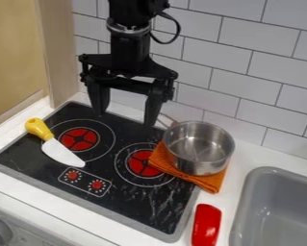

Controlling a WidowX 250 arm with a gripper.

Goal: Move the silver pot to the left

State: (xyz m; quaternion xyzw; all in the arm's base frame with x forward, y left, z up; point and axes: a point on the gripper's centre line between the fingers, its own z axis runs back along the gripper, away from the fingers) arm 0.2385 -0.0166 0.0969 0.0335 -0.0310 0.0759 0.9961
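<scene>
Wall: one, of white rectangular tiles. Stovetop: one, flat and black with a gray rim, bearing two round red burners. My claw: one, black, two fingers spread apart above the stovetop's back part. Sink: one, gray, round-cornered, at the view's right. Silver pot: one, round, smooth metal, upright on the folded orange cloth at the stovetop's back right corner; I note black surface running between both burners, to its left. Toy knife: one, yellow handle, pale blade, beside the left burner. Red object: one, rounded, on the counter between stovetop and sink. Red knobs: two, near the front edge.
</scene>
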